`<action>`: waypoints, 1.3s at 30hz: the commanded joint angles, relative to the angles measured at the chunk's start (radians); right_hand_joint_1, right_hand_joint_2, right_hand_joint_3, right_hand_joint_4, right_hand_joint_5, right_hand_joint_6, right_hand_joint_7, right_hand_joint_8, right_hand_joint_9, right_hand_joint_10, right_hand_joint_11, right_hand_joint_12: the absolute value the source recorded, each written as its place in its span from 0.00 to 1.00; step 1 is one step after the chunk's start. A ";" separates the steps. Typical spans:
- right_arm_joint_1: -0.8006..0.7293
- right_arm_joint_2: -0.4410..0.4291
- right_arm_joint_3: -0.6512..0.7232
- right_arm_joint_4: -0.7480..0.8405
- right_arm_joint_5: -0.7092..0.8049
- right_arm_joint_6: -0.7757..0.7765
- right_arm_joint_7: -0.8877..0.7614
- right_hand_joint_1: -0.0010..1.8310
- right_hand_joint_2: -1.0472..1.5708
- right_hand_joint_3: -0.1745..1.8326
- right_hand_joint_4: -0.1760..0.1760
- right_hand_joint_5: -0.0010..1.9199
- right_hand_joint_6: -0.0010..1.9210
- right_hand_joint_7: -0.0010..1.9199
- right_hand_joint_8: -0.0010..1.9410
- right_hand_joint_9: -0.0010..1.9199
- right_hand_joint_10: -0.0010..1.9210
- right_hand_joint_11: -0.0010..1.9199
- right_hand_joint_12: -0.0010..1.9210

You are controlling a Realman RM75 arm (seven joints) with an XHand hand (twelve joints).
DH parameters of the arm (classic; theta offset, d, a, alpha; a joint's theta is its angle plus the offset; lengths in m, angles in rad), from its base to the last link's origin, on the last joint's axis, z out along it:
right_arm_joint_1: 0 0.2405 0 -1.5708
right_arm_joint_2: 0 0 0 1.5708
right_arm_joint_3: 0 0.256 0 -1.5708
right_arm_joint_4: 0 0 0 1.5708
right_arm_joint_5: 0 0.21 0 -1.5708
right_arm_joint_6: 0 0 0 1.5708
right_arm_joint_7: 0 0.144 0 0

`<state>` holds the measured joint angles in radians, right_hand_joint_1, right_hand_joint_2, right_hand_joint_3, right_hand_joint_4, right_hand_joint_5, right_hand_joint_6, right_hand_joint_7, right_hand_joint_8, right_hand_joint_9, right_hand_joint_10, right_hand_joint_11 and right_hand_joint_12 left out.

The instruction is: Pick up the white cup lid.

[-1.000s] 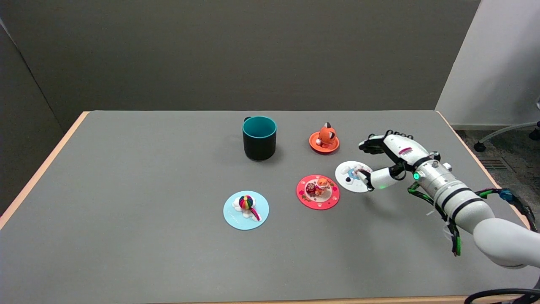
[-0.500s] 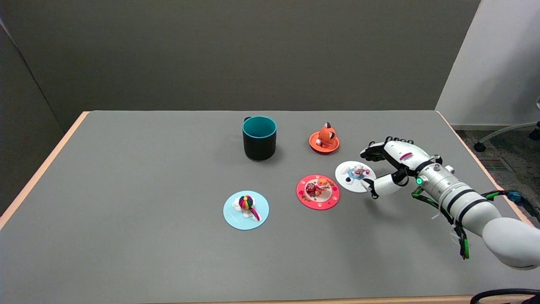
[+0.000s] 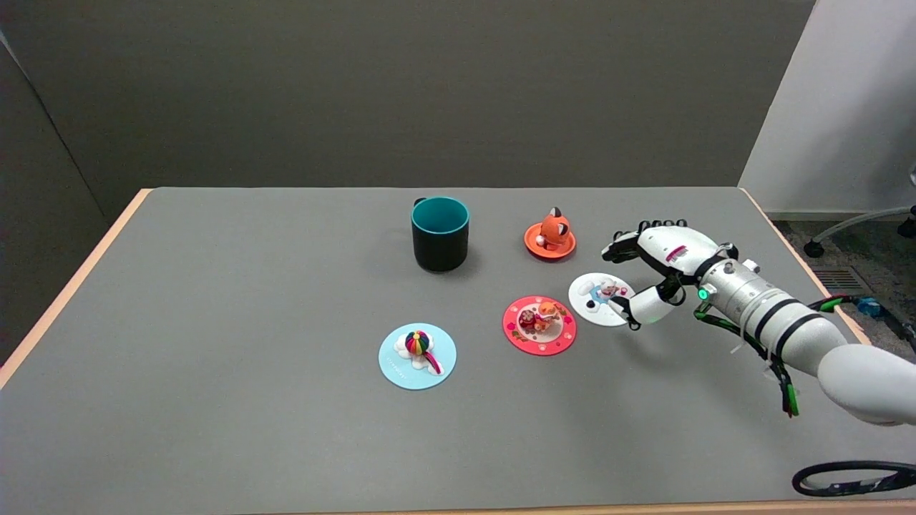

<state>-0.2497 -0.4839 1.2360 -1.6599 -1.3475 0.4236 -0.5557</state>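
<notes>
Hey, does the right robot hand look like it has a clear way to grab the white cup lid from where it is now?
Probably yes. The right robot hand is open right at the white cup lid's right edge, with nothing between them. The red lid lies close on the lid's left, away from the approach side.

A matt grey table (image 3: 250, 357) with pale wood-look edging bears a glossy, smooth, plastic-looking right hand (image 3: 655, 275).

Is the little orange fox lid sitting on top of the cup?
No, the orange fox lid lies on the table to the right of the open cup.
</notes>
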 commanded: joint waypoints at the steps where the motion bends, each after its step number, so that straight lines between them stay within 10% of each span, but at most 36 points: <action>1: 0.052 0.012 -0.001 0.072 -0.057 -0.104 -0.028 0.46 0.59 0.56 0.17 0.34 0.11 0.34 0.10 0.32 0.11 0.23 0.29; 20: 0.102 -0.038 0.012 0.107 -0.104 -0.212 -0.062 0.46 0.60 0.54 0.17 0.36 0.11 0.32 0.10 0.31 0.11 0.22 0.28; 22: 0.090 -0.001 0.143 0.032 -0.336 -0.192 -0.094 0.46 0.61 0.54 0.16 0.36 0.11 0.32 0.10 0.31 0.11 0.22 0.28; 23: 0.111 -0.044 -0.010 0.119 -0.081 -0.214 -0.059 0.46 0.61 0.54 0.16 0.36 0.11 0.32 0.10 0.31 0.11 0.22 0.28; 39: 0.128 -0.067 -0.025 0.114 -0.104 -0.216 -0.089 0.51 0.62 0.54 0.15 0.36 0.11 0.36 0.11 0.31 0.10 0.21 0.30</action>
<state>-0.1453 -0.5197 1.2340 -1.5584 -1.4464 0.2252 -0.6251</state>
